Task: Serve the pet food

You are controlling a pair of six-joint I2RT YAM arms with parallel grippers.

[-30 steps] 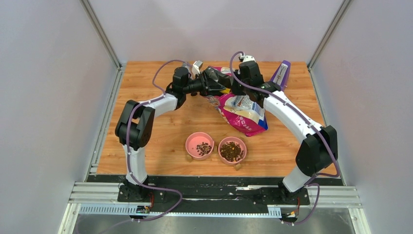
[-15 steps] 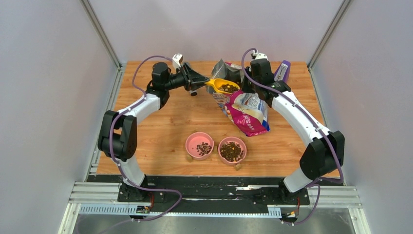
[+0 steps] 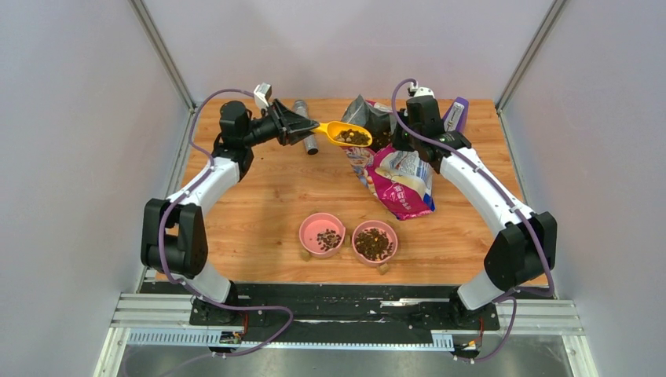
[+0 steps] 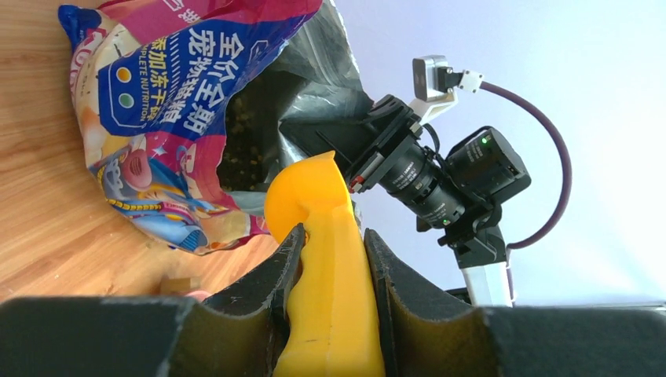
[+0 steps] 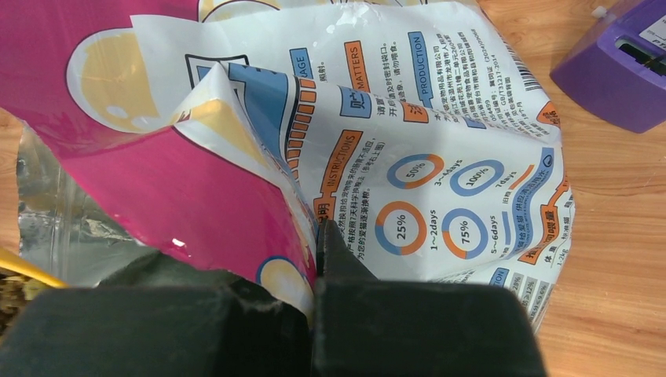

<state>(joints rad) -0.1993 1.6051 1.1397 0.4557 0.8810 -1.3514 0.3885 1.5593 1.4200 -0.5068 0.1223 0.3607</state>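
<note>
Left end effector (image 3: 308, 126) of mine is squeezed narrow on the handle of a yellow plastic scoop (image 3: 345, 133). I hold the scoop up in the air over the far side of the counter. Small, dark brown, dry pet food (image 3: 353, 137) sits in the cup of the scoop.

More of it lies in two round bowls close to my arms. The left pink bowl (image 3: 312, 228) has a small pile. The right pink bowl (image 3: 374, 226) has a bigger pile. The two bowls sit right next to each other.

My right end effector (image 5: 323, 247) is shut tight on the top edge of a shiny pink and purple food bag (image 3: 397, 181). The scoop is just beside the bag's open mouth.

The bag's bottom rests on the wooden counter (image 3: 259, 204), which is orange-brown with lines of grain. A grey tube (image 3: 311, 144) lies on the counter near my left end effector. A purple box (image 3: 455, 118) stands in the far right corner.

Pale grey walls (image 3: 78, 157) stand on three sides, with thin metal posts (image 3: 161, 51) in the far corners. Silver rails (image 3: 353, 314) run along the near edge where my arms are bolted.
</note>
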